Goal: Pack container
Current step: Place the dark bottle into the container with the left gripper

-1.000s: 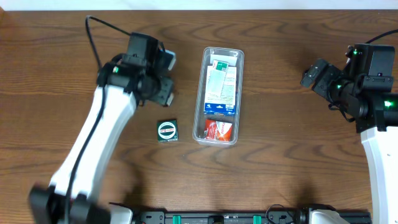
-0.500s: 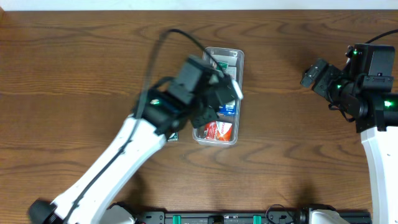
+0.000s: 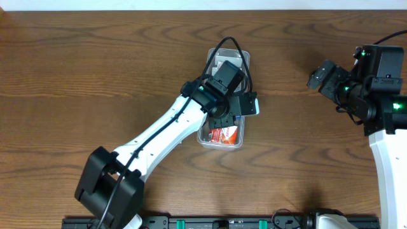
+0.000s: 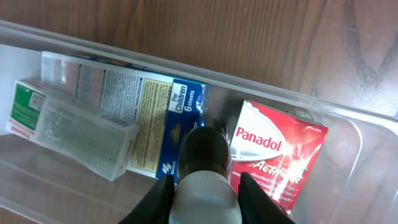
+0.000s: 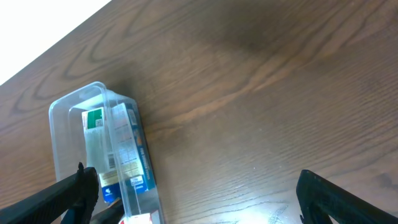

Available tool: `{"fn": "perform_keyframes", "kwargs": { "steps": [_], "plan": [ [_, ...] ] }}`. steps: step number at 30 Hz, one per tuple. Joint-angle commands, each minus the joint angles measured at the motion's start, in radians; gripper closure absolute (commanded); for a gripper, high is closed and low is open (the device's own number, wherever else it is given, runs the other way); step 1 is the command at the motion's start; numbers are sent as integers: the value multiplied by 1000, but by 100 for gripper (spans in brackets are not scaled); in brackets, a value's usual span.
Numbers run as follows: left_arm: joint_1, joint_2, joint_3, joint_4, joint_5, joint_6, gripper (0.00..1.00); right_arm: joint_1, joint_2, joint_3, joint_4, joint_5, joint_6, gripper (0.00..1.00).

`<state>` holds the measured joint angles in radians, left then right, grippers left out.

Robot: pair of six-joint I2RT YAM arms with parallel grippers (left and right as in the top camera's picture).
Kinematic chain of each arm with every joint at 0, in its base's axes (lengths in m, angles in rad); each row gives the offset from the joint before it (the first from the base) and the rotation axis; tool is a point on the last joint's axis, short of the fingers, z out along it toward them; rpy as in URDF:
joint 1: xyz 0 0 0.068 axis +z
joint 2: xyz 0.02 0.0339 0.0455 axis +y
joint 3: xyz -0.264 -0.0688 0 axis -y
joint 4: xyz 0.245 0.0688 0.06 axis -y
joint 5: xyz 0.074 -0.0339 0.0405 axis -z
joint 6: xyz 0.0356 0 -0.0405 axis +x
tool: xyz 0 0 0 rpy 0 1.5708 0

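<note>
The container, a long clear plastic tray with rounded corners, lies at the middle of the dark wooden worktop. It holds a red Panadol pack, a blue-and-white carton and a white box. The left end effector hangs just over it, clenched on a small dark-tipped white bottle. The right end effector, spread wide, is well apart from it.

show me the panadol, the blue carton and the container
panadol (image 4: 277, 155) left wrist view, middle of its red front
blue carton (image 4: 163, 115) left wrist view, its printed top face
container (image 5: 74, 93) right wrist view, rim at its far corner
</note>
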<state>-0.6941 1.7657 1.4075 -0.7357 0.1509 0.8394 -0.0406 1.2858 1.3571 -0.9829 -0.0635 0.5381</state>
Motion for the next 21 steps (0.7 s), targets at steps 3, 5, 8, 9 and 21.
{"fn": "perform_keyframes", "kwargs": {
  "steps": [3,5,8,9,21],
  "plan": [
    [3,21,4,-18,72,19,90,-4,2,7,-2,0,7,1],
    [3,23,4,-19,99,16,87,-4,2,7,-2,0,7,1],
    [3,27,4,-19,102,11,85,-4,2,7,-2,0,7,1],
    [3,27,4,-21,104,-2,84,-4,2,7,-2,0,7,1],
    [3,32,3,10,104,-18,55,-4,2,7,-2,0,7,1]
  ]
}}
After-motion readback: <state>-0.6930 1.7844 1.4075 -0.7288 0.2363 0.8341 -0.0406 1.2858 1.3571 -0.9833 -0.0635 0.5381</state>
